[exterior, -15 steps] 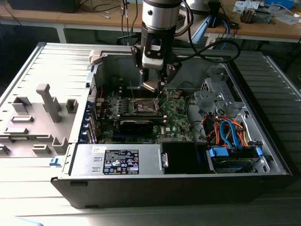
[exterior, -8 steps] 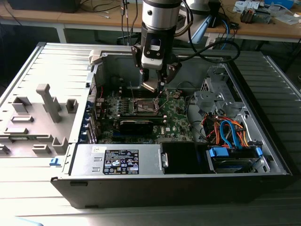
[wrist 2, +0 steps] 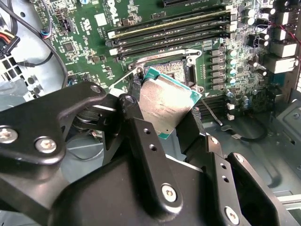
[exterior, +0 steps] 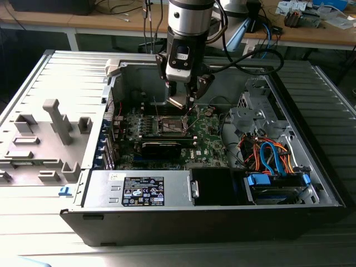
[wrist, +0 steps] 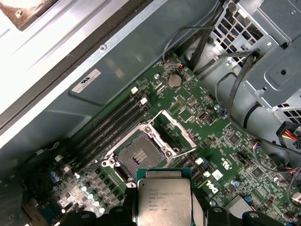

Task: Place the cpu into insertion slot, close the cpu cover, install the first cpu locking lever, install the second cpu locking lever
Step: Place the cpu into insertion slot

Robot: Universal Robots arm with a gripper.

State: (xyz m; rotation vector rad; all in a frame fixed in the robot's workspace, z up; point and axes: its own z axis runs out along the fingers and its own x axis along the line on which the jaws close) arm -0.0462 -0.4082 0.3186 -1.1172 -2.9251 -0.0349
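My gripper (exterior: pixel 181 98) is shut on the cpu (wrist 2: pixel 164 101), a silvery square chip held tilted between the two black fingers (wrist 2: pixel 134 122). It hangs just above the green board inside the open computer case. The insertion slot (wrist: pixel 139 156) lies bare with its dark centre showing, a little ahead of the cpu (wrist: pixel 164 200) in the first wrist view. In the exterior view the insertion slot (exterior: pixel 171 125) sits right below the gripper. The cpu cover (wrist: pixel 178 128) stands swung up at the socket's right edge in the first wrist view. A thin locking lever (wrist 2: pixel 210 113) sticks out beside the socket.
Memory slots (wrist 2: pixel 169 30) run alongside the socket. The power supply (exterior: pixel 144 189) lines the case's front wall. A drive cage with orange and blue cables (exterior: pixel 272 156) fills the exterior view's right. A grey fixture (exterior: pixel 55 119) lies outside the case on the exterior view's left.
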